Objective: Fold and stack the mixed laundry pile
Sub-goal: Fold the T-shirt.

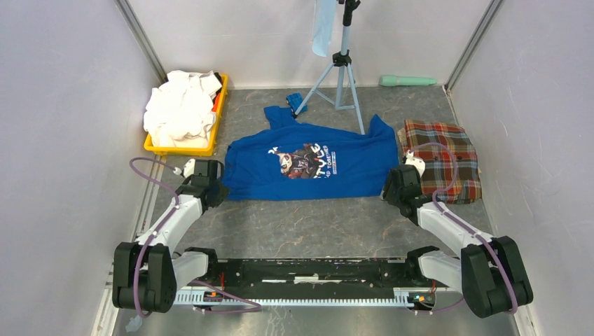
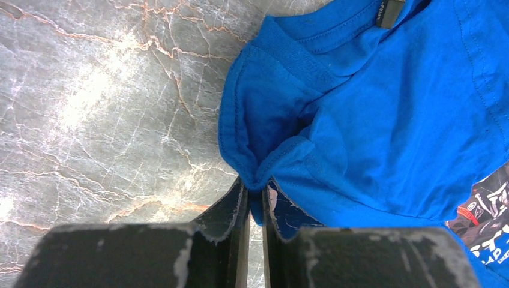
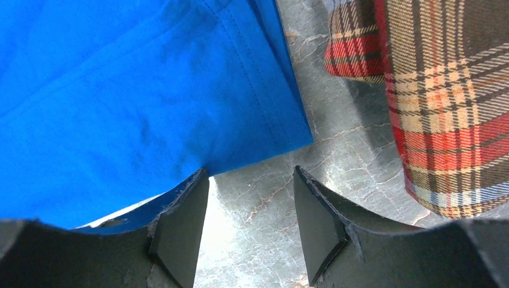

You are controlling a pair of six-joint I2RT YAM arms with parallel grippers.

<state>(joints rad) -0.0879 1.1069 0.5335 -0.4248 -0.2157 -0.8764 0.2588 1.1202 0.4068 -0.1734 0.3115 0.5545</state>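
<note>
**Left tool pinches the T-shirt, right tool open at its corner**

The T-shirt (image 1: 308,168) lies spread flat on the table (image 1: 315,224), in the middle of the top view, with the graphic facing up.

The left tool (image 2: 255,192) is at the shirt's lower left corner in the top view. In the left wrist view its two fingers (image 2: 222,216) stand almost together. A small fold of the blue hem is pinched between them, and the cloth puckers at that place.

The right tool (image 3: 249,174) is at the shirt's lower right corner in the top view. Its jaws stand wide apart and it holds nothing. In the right wrist view, the finger at the lower left of the frame touches the edge of the blue cloth. The other finger is over bare table, between the shirt and the plaid cloth (image 1: 434,171).

The plaid cloth lies folded at the right of the top view, just beside the shirt's bottom hem. White shirts (image 1: 182,112) are heaped in a yellow tray (image 1: 178,149) at the upper left.
</note>
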